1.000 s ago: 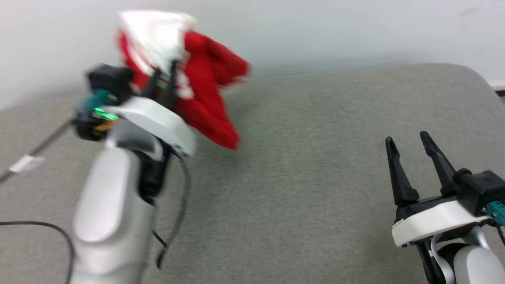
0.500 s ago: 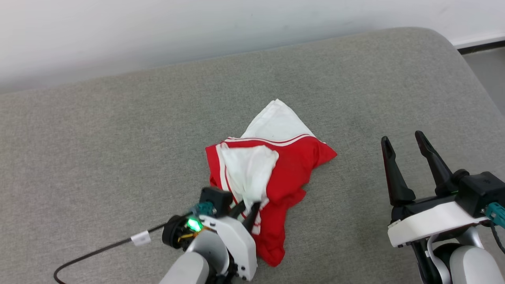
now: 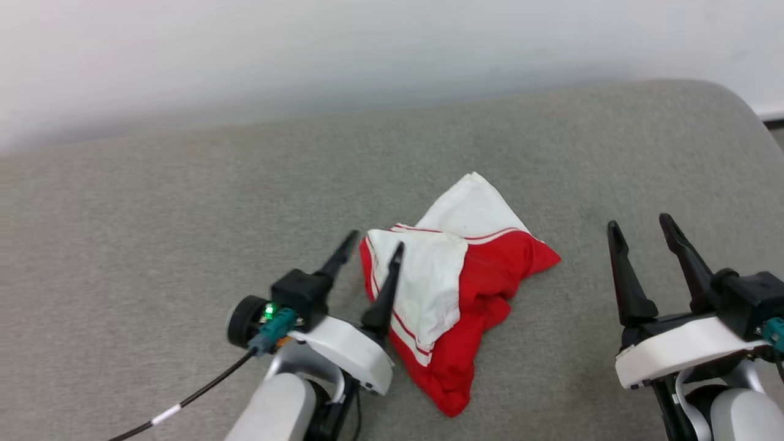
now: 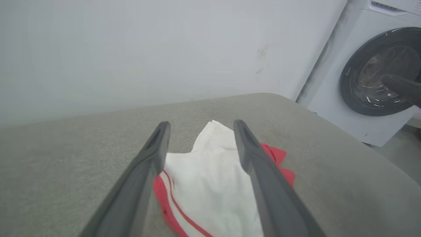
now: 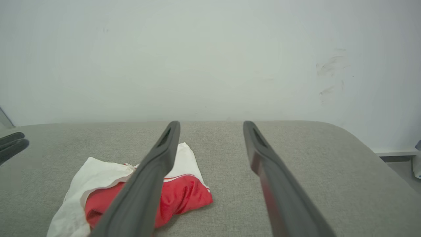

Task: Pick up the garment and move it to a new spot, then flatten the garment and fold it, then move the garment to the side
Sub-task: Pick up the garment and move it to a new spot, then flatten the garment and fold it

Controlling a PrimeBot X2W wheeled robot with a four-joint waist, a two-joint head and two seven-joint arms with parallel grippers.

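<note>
Right, the garment (image 3: 465,288) is lying crumpled in a heap on the grey padded surface (image 3: 153,233), with nothing holding it. One white sleeve sticks out of the heap toward the wall (image 3: 367,49). A second white panel with striped trim is folded over the heap's left half. The red body is bunched on the right half and runs into a tail at the near end.

Left gripper (image 3: 376,239) sits at the garment's left edge, fingers spread wide, nothing between them. In the head view its inner finger overlaps the edge of the white panel and its outer finger is over bare surface just left of the garment. Can't tell if the inner one touches cloth. In the left wrist view the white panel fills the gap between the fingers, and a red edge pokes out past the right finger.

Right gripper (image 3: 637,222) is well clear of the garment on its right side, fingers spread, empty. In the right wrist view the garment sits low and left, partly behind the left finger.

Washing machine (image 4: 371,72) stands beyond the garment's right side in the left wrist view, off the padded surface
</note>
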